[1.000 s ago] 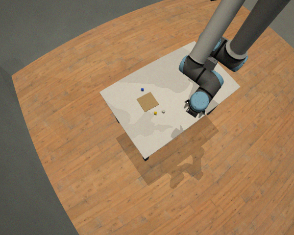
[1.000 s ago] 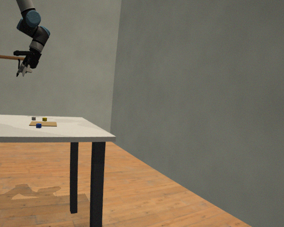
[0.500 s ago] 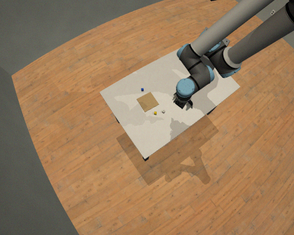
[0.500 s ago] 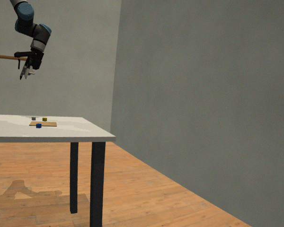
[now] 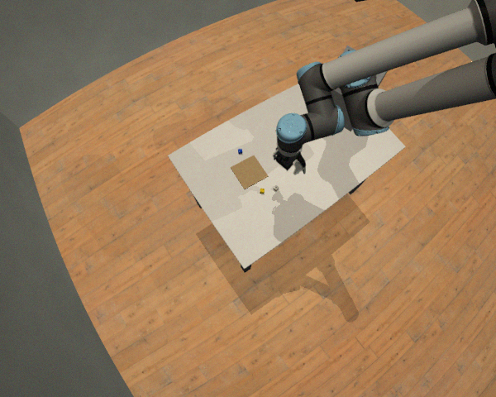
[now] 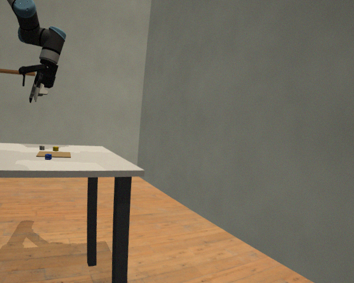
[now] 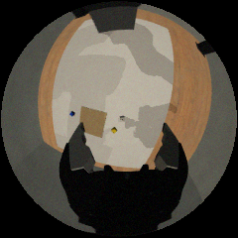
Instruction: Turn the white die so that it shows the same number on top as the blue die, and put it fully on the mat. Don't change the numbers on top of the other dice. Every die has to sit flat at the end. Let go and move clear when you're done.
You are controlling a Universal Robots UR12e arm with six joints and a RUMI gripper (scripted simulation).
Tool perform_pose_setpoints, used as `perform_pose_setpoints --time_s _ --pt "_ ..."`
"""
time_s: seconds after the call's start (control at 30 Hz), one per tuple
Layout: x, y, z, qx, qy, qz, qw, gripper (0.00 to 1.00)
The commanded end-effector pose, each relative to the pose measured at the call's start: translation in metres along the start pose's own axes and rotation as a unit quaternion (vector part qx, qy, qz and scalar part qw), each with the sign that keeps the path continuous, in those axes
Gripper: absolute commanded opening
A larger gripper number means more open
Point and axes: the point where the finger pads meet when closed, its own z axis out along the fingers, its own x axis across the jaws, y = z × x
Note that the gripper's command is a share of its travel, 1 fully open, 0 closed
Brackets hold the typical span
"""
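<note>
Hovering high over the pale grey rectangular table (image 5: 222,222), my black two-jaw gripper (image 5: 292,164) has its jaws spread fully wide with nothing between them. I run the grey six-joint arm with blue joint caps (image 5: 321,111) in from the far right of the top view, wrist pointing down.

Wrist view: both dark fingers frame the bottom of the picture, table well below them. Small white cube die (image 7: 122,118) sits almost straight ahead between the fingers, a bit left of centre, flat on the bare table top. Small yellow cube die (image 7: 114,130) just beside it, nearer the tool and slightly left. Square tan cardboard-coloured mat (image 7: 93,122) lies left of both, close to the left finger in the frame. Small blue cube die (image 7: 72,113) is past the mat's far left edge, well apart from the white die.

Top view: white die (image 5: 276,188) is below and slightly left of the gripper, off the mat (image 5: 249,171), near its corner but not touching it. Yellow die (image 5: 262,190) next to it, also off the mat. Blue die (image 5: 240,150) on the mat's other side, on bare table.

Exterior view: gripper (image 6: 33,94) hangs far above the table (image 6: 79,170); white die (image 6: 41,147), yellow die (image 6: 55,148) and blue die (image 6: 48,156) all sit flat. I cannot read the pips on any die, too small.
</note>
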Motion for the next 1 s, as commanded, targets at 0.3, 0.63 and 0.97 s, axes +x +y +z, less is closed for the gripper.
perform_pose_setpoints --time_s 0.3,0.63,0.97 --pt "-0.097 0.014 0.023 -0.038 0.011 0.035 0.999 1.0" --pt "-0.169 0.024 0.04 -0.065 0.014 0.062 0.996 1.0" --pt "-0.211 0.03 0.05 -0.082 0.016 0.077 0.994 1.0"
